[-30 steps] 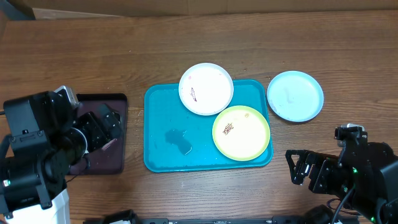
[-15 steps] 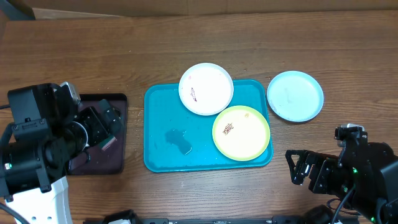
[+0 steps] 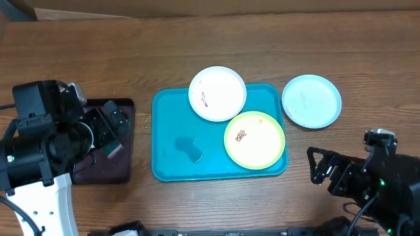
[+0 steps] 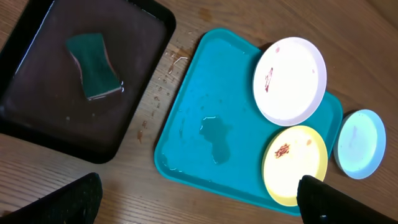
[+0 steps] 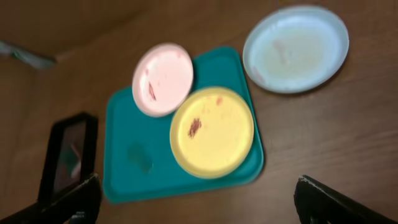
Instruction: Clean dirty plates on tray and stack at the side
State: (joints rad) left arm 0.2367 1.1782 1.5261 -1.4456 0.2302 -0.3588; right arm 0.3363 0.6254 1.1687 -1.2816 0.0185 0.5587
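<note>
1. Three plates in view. The white plate (image 3: pixel 217 94) sits at the far edge of the tray (image 3: pixel 172 108), overhanging its far rim. The yellow-green plate (image 3: pixel 254 139) lies in the tray's near right part, its edge meeting the white one. Both carry red-brown smears, so I judge both uncleaned.
2. The pale blue plate (image 3: pixel 311 100) lies on the counter (image 3: pixel 197 46) just right of the tray, with faint pinkish smears showing. It is probably the base of the side stack.
3. A puddle (image 3: pixel 188 147) on the tray floor suggests wet wiping is done there.
4. The sponge (image 4: pixel 93 65) rests in the dark tray (image 4: pixel 56 124) at left, likely its parking spot.
5. The left gripper (image 3: pixel 108 133) hangs over the dark tray, fingers (image 4: pixel 68 202) spread wide and holding nothing, well placed to take the sponge.
6. The right gripper (image 3: pixel 319 168) is near and right of the tray, over bare counter. Its fingers (image 5: pixel 68 202) are spread and empty.
7. Writing: no brand, label or text is legible anywhere.
</note>
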